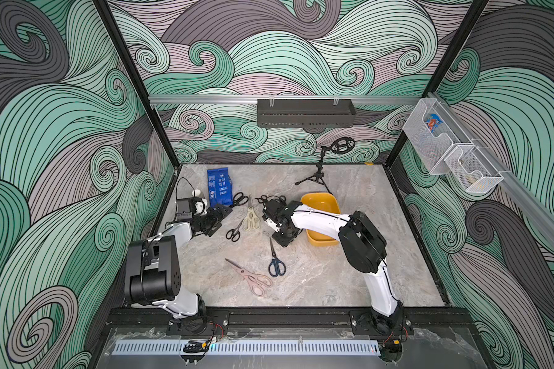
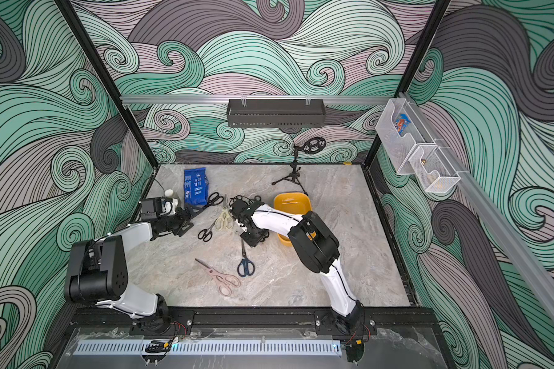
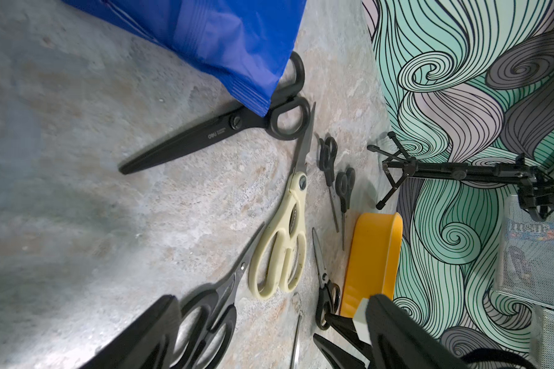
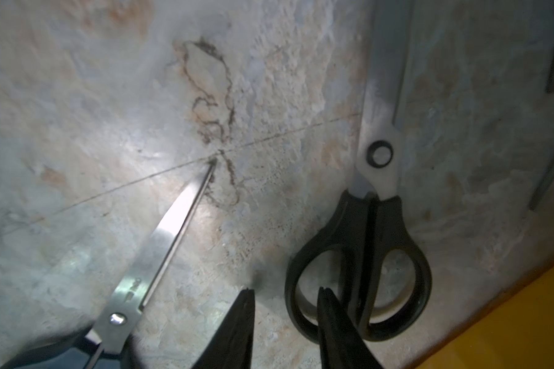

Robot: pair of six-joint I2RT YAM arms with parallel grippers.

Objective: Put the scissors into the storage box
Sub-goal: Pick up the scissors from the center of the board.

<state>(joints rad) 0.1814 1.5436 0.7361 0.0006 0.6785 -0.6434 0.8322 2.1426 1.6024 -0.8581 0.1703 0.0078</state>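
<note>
The mustard-yellow storage box stands right of centre, with my right arm reaching across its near side. Several scissors lie on the table: a cream pair, a black pair, a pink pair and a dark-blue pair. My right gripper points down, closing, over a black-handled pair beside the box. One fingertip sits inside a handle loop and the other outside it. My left gripper hovers wide open by the cream pair, holding nothing.
A blue bag partly covers another black pair at the back left. A small tripod stands behind the box. A dark tray hangs on the back wall, and wire baskets hang on the right wall.
</note>
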